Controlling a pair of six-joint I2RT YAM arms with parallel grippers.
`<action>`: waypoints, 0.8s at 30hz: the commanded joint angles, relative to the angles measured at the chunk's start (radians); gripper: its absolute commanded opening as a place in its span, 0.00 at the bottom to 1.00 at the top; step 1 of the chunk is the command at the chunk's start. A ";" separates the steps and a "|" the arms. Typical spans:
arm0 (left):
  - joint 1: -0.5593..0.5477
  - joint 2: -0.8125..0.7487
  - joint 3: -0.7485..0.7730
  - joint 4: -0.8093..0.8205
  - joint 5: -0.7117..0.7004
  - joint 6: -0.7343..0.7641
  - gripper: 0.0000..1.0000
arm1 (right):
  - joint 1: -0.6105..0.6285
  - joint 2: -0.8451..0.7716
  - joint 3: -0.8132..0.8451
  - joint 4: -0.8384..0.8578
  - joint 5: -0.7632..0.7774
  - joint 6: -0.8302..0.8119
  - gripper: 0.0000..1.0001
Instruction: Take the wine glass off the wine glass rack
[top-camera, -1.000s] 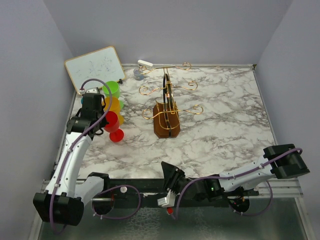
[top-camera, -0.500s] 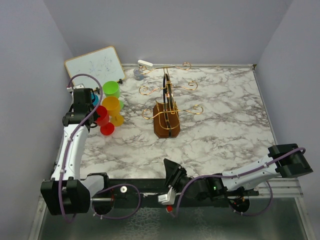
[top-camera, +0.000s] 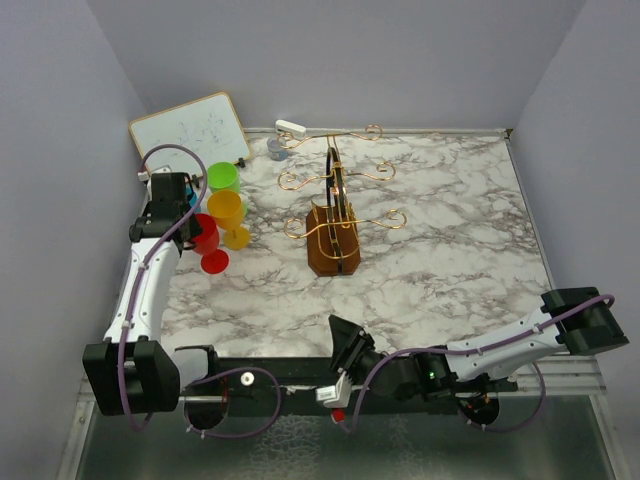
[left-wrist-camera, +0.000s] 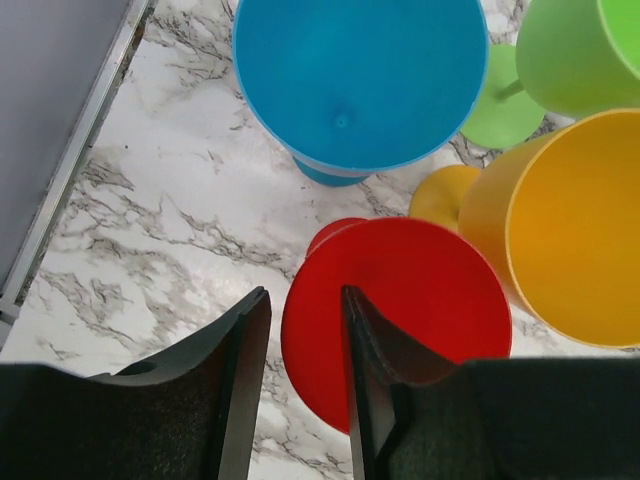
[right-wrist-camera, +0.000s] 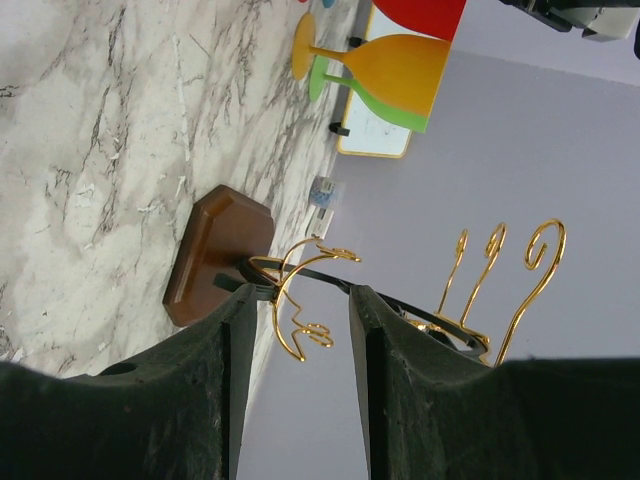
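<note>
Pale lavender walls close in the scene on three sides, and a white marble-patterned surface fills the floor of it. The left arm reaches up the left edge, while the right arm lies folded along the near rail. A whiteboard leans in the far left corner. The wine glass rack stands near the middle of the surface, well apart from both arms, and no glass shows on its curled gold wire arms. The glasses stand upright in a tight cluster on the left. The red wine glass is nearest, the yellow glass is just beside it, and the green glass and the blue glass are behind. The left end effector hangs over the red wine glass with its fingers a little apart. The near edge of the rim sits in the gap and bare marble shows beside it, so it reads as released rather than pinched. The right end effector also has its fingers apart, with nothing between them, and it faces the rack from low down. The red glass looks like moulded plastic, and it is probably light, stiff and smooth. It is likely top-heavy on its thin stem and easy to tip against its neighbours. The bowl wall at the rim looks like the safest place to take hold, or else the stem just under the bowl.
</note>
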 joint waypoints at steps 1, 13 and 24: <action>0.007 -0.033 0.031 -0.005 -0.023 -0.009 0.42 | 0.005 -0.013 0.031 -0.009 0.021 0.021 0.42; 0.007 -0.199 0.123 0.020 0.022 -0.037 0.45 | 0.006 -0.004 0.058 -0.019 0.008 0.062 0.42; 0.007 -0.226 0.053 0.342 0.265 -0.053 0.47 | 0.005 -0.089 0.294 -0.078 -0.133 0.224 0.42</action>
